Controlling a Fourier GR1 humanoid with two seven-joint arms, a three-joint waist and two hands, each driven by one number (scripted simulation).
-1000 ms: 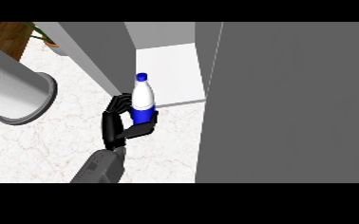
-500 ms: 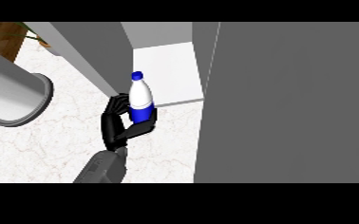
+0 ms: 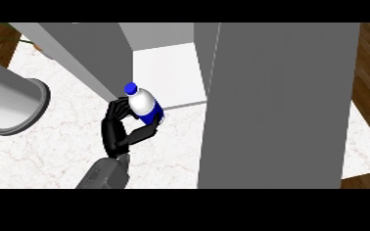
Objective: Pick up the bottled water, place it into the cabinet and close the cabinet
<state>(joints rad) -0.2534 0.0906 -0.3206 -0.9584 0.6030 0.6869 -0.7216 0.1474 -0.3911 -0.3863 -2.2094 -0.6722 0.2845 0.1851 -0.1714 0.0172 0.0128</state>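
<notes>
While I watch, left hand [image 3: 119,129] curled round the bottled water [image 3: 144,106], bottle tilted at the open cabinet [image 3: 170,73] mouth, door [image 3: 278,103] at right, above the marble bench [image 3: 57,151], right hand unseen

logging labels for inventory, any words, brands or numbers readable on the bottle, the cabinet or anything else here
None can be read.
Bottled water, held in the hand: a blue band round a white body, no letters showing.
Cabinet: plain grey panels, white inside, no text or sign.
Grey cylinder at the left edge: no markings.
Counter: marbled veining only.
</notes>
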